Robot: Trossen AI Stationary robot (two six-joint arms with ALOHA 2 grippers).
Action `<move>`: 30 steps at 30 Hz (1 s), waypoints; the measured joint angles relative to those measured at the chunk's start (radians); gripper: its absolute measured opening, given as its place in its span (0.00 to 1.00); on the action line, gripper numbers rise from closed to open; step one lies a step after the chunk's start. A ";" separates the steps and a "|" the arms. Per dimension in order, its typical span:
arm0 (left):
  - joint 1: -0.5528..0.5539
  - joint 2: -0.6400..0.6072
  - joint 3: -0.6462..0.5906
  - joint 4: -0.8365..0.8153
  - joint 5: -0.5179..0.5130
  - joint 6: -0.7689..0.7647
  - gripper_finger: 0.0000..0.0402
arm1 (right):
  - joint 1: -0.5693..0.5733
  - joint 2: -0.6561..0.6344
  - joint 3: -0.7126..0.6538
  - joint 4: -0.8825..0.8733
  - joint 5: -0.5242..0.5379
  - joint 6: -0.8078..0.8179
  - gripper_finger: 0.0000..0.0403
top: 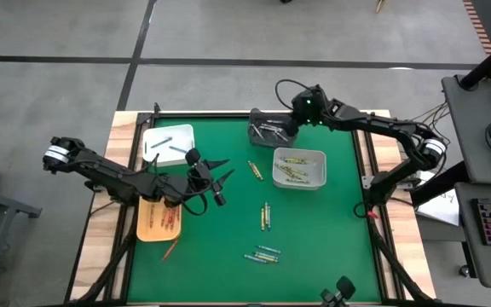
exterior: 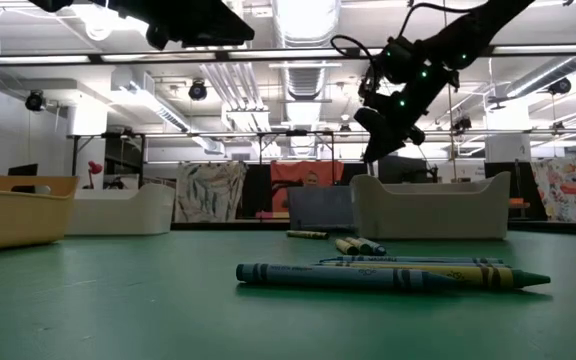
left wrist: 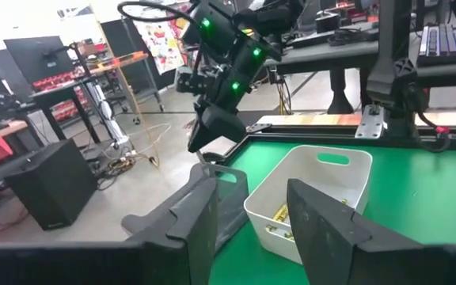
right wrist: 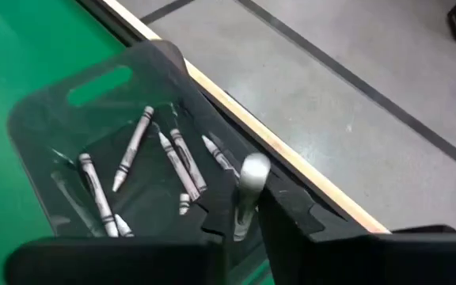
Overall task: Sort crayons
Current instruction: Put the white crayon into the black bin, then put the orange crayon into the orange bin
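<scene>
Crayons lie loose on the green mat: two (top: pixel 254 170) near the middle, a group of three and a small cluster (top: pixel 262 254) nearer the front, which fills the low view's foreground (exterior: pixel 388 272). My right gripper (top: pixel 291 119) hangs over the dark grey bin (top: pixel 269 130) at the far edge, shut on a grey crayon (right wrist: pixel 248 194). Several grey crayons (right wrist: pixel 172 158) lie in that bin. My left gripper (top: pixel 222 181) is open and empty above the mat, beside the orange tray (top: pixel 147 228). My right gripper pinches the grey crayon between its two fingers (right wrist: pixel 291 226), which come from above and point down. The crayon's lower part (right wrist: pixel 241 226) sits between them and its round end (right wrist: pixel 254 169) sticks out past the fingertips. It is clear of the bin.
A white bin (top: pixel 318 181) holding yellow crayons stands right of centre. A white tray (top: pixel 181 135) sits at the far left and the orange tray holds red crayons. One red crayon (top: pixel 170 249) lies on the green mat in front of it.
</scene>
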 joint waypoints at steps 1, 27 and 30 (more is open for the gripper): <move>0.000 0.000 0.000 0.000 0.000 -0.010 0.33 | 0.002 0.000 0.000 0.004 0.000 -0.001 0.15; -0.028 0.011 0.207 -0.467 0.081 -0.352 0.31 | 0.245 -0.106 -0.001 -0.017 -0.002 0.053 0.30; -0.042 0.026 0.299 -0.722 0.152 -0.531 0.30 | 0.319 -0.129 -0.001 -0.035 -0.002 0.052 0.29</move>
